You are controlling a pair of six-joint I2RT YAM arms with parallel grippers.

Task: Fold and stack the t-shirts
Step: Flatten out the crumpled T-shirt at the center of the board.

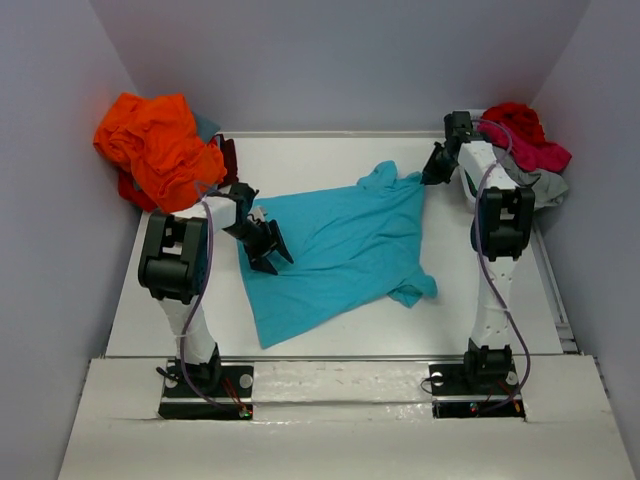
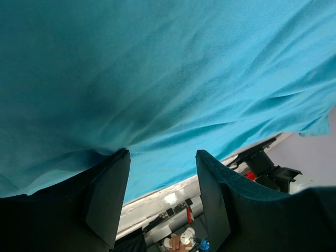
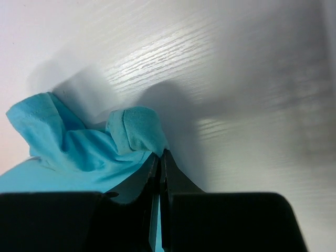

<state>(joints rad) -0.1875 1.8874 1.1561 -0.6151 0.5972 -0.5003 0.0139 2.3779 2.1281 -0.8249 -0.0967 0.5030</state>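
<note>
A turquoise t-shirt (image 1: 340, 250) lies spread and rumpled across the middle of the table (image 1: 400, 335). My right gripper (image 1: 432, 170) is shut on its far right corner, which bunches up at the fingertips in the right wrist view (image 3: 163, 153). Turquoise cloth (image 3: 79, 152) hangs to the left of those tips. My left gripper (image 1: 268, 250) hovers over the shirt's left edge, jaws open. In the left wrist view its gap (image 2: 163, 155) holds nothing, and the turquoise cloth (image 2: 157, 79) fills the picture beyond the tips.
A heap of orange shirts (image 1: 155, 145) sits at the far left corner. At the far right corner lies a heap of red shirts (image 1: 525, 135) with light grey cloth (image 1: 545, 185) under it. Grey walls close in both sides.
</note>
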